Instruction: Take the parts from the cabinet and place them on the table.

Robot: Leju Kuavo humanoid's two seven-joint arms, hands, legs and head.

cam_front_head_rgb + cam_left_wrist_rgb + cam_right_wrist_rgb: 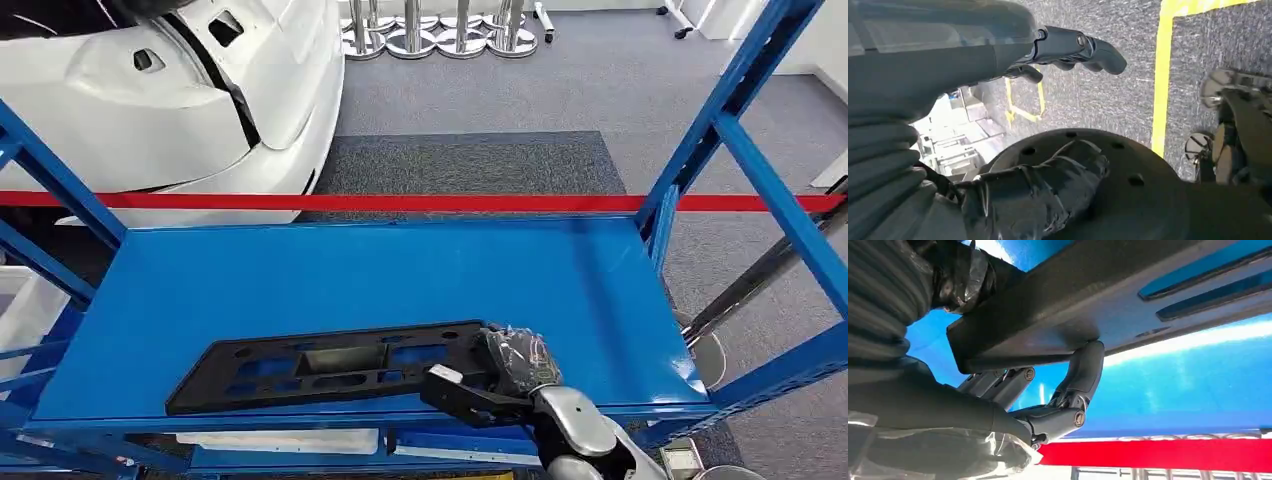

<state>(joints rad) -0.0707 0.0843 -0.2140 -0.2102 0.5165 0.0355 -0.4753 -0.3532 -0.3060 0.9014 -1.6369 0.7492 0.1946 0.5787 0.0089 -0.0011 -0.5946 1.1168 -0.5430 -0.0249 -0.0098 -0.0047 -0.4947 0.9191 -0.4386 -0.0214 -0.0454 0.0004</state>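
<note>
**Right hand grips the black part at the shelf's front edge**

A long, flat black plastic part (330, 365), cut through with rectangular slots and small holes, lies lengthwise on the blue metal shelf (400, 270) of the cabinet, close to the front edge and reaching from left of the middle to right of it. The right hand (500, 375) grasps the part's right end: in the right wrist view its fingers (1083, 372) curl up under the edge of the part (1128, 305) while the wrapped thumb side lies on top. No brand, label or writing can be read on the part or on the shelf.

The left hand (1068, 50) hangs low beside the robot, over grey carpet marked with yellow floor tape (1163, 75). Its dark fingers are partly bent, spread and hold nothing.

Beyond the shelf's rear edge a red bar (420, 202) runs across the frame between the blue uprights (740, 110). Behind it stands a white car body (170, 100) at the left, on grey carpet, with a row of chrome stanchion bases (440, 40) further back.
</note>
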